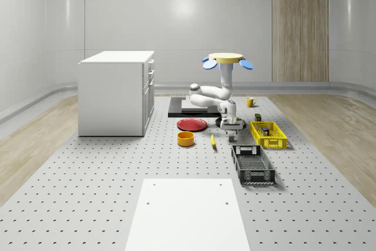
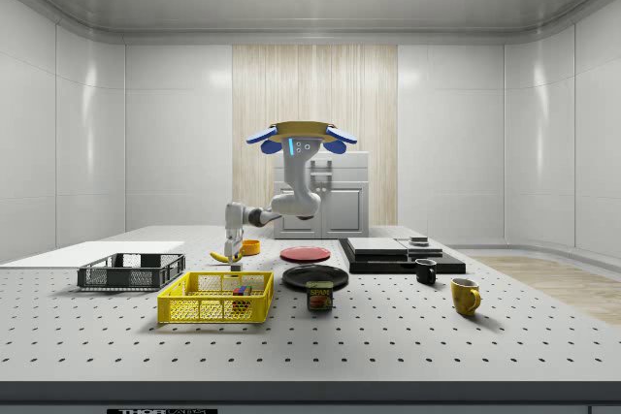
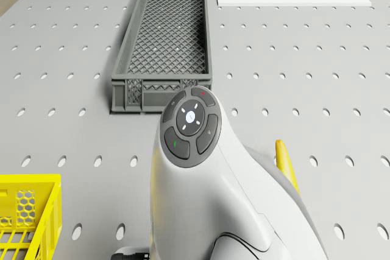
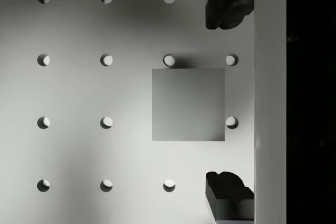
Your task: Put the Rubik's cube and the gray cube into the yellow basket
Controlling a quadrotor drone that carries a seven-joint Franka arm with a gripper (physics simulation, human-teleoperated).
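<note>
The gray cube (image 4: 188,104) lies flat on the perforated table. My gripper (image 4: 229,98) hangs just above it, open, with one dark fingertip (image 4: 228,6) on each side of the cube's edge; neither touches it. In the whole-scene view the gripper (image 1: 232,132) points down just left of the yellow basket (image 1: 268,135). The drone (image 1: 228,59) hovers over the table behind it, arm folded downward. From the side, the gripper (image 2: 233,244) hangs behind the yellow basket (image 2: 215,298), and a small multicoloured cube (image 2: 240,290) appears to lie inside the basket.
A black mesh crate (image 1: 252,164) sits in front of the basket. A banana (image 1: 212,140), an orange bowl (image 1: 186,139) and a red plate (image 1: 192,124) lie left of the gripper in the whole-scene view. A white cabinet (image 1: 116,92) stands far left, with a yellow mug (image 1: 250,102) and a can (image 2: 319,295) over on the right.
</note>
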